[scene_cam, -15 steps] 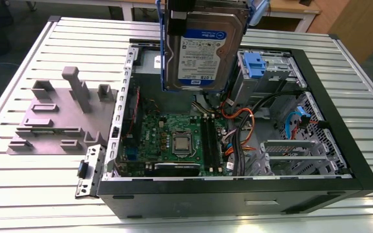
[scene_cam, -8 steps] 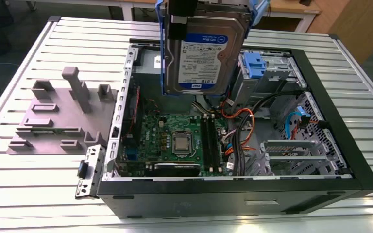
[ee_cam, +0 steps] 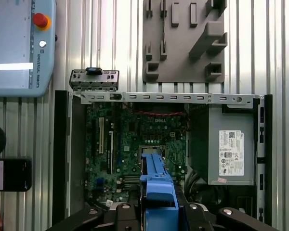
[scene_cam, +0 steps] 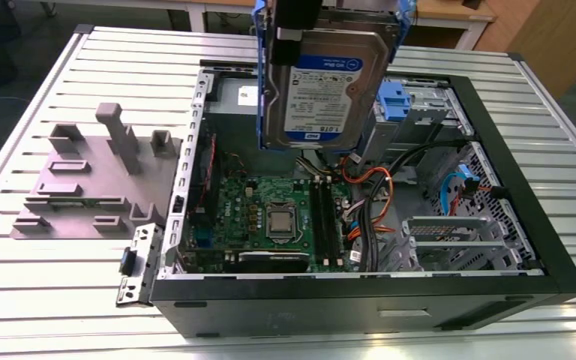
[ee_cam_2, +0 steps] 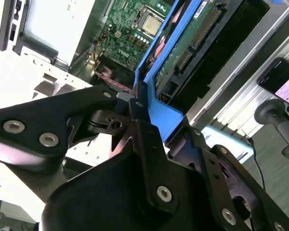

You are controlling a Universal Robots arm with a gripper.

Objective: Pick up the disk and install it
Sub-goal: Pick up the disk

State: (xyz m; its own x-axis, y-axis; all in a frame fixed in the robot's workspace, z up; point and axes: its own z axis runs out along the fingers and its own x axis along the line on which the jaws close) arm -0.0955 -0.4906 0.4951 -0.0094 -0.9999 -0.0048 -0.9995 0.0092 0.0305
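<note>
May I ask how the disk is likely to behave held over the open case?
The disk looks like rigid metal, so it likely won't flex and is probably heavy for its size. The hand grips its blue plastic frame, which may be slick; a drop onto the motherboard could damage both.

bright, even light; washed-out glare

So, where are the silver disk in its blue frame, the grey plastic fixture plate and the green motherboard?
silver metal disk in blue frame (scene_cam: 326, 97): exterior view, white-and-blue label.
grey plastic fixture plate (scene_cam: 103, 176): exterior view, flat base.
green motherboard (scene_cam: 236, 199): exterior view, bare board.
</note>
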